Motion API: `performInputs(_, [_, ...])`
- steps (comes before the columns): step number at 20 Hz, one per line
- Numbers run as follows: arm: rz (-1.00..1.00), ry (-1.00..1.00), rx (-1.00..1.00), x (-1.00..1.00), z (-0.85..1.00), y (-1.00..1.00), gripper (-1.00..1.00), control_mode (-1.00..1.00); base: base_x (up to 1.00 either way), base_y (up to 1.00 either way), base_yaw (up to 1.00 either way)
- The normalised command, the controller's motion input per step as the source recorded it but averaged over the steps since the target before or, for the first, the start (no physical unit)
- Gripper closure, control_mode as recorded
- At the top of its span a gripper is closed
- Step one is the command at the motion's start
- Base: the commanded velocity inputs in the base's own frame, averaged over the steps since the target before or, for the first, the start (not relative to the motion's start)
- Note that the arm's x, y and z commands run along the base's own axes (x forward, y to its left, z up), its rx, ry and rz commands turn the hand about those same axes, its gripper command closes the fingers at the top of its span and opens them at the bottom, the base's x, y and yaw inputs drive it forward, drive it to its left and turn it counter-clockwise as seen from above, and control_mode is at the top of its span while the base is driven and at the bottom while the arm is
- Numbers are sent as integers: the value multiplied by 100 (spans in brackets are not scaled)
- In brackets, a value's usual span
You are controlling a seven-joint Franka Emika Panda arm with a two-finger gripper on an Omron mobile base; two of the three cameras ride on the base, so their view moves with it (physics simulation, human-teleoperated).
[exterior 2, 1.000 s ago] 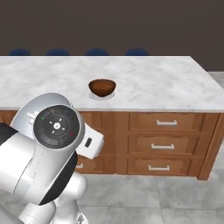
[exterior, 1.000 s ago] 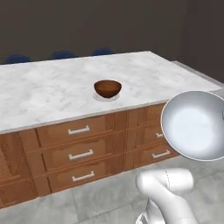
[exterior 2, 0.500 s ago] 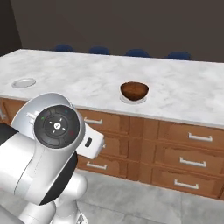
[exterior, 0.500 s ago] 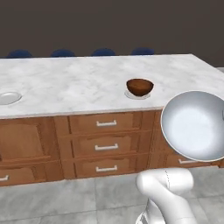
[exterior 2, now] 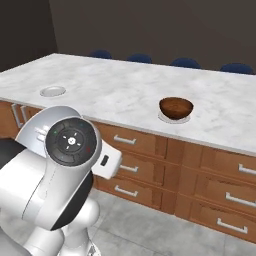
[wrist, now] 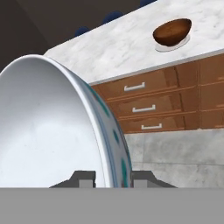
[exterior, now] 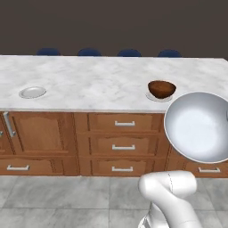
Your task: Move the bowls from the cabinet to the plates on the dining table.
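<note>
The end effector (wrist: 113, 177) is closed on the rim of the white bowl (wrist: 52, 127), one finger at each face of the wall. The bowl is held on edge, clear of the table, with its plain white inside facing the left base camera and blue patterning visible on its outer wall in the hand view. In the left base view the white bowl (exterior: 198, 127) hangs in front of the table's front edge, toward the right end, overlapping the drawer fronts behind it.

The brown bowl (exterior: 161, 88) sits upright on a plate (exterior: 153, 96) on the marble table (exterior: 89, 80), near the front edge and right of centre. The plate rim shows just around the bowl's base. In the right base view the same brown bowl (exterior 2: 176, 107) rests on its plate (exterior 2: 165, 118).

A second plate (exterior: 32, 92) lies bare near the front edge toward the left end of the table, well apart from the first; the right base view shows it too (exterior 2: 52, 91).

Silver-handled drawers (exterior: 124, 124) run below the front edge. Blue chair backs (exterior: 129, 53) line the far edge.
</note>
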Motion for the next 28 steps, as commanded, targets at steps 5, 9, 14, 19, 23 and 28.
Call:
performInputs(5, [0,0,0,0,0,0,100,100,0,0,0])
performInputs(9, [0,0,0,0,0,0,100,100,4,5,-8])
performInputs(14, [0,0,0,0,0,0,100,100,1,26,-21])
performInputs(19, [0,0,0,0,0,0,100,100,0,18,-8])
performInputs(23, [0,0,0,0,0,0,100,100,0,66,-2])
performInputs(28, [0,0,0,0,0,0,100,100,2,87,-2])
